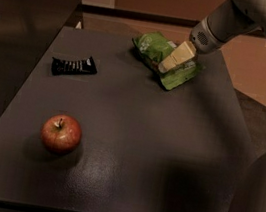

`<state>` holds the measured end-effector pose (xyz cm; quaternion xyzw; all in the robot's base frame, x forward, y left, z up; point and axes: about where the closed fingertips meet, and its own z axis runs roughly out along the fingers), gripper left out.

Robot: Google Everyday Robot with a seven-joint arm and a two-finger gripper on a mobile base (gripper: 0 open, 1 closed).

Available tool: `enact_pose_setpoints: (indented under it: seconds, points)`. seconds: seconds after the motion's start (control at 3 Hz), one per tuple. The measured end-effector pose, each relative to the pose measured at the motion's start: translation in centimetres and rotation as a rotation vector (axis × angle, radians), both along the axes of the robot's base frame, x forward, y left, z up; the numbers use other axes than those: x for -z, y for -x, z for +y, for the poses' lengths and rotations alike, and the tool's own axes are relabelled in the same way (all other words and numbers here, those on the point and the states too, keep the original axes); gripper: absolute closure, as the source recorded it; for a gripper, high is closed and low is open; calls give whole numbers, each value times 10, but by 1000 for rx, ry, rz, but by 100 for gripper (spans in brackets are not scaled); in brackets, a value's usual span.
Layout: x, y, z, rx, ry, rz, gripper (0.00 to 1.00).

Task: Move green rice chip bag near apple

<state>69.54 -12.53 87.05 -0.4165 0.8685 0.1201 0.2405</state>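
At the left of the dark surface (pixel 166 149) lies a small black wrapped bar (pixel 74 65), flat and slightly angled. Nearer the front edge sits the apple (pixel 61 134), red with yellowish streaks, its short stem pointing up. It is well apart from everything else. Toward the far right, the green rice chip bag (pixel 152 48) lies crumpled near the back edge, bright green with a pale label patch on its top face and one corner flattened out toward the front. The claw (pixel 166 65), cream-coloured, slants down from the upper right and its tip hovers over the middle of the bag. It is not pinching the pouch, but I cannot tell whether it is spread or pressed together. The pale arm (pixel 228 22) rises behind it to the upper right corner.
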Motion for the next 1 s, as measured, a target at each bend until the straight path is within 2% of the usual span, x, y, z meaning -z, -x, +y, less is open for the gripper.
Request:
enact_pose_setpoints:
  seconds: [0.67, 1.0]
  points:
    - [18, -13, 1, -24, 46, -5, 0]
    - [25, -17, -2, -29, 72, 4, 18]
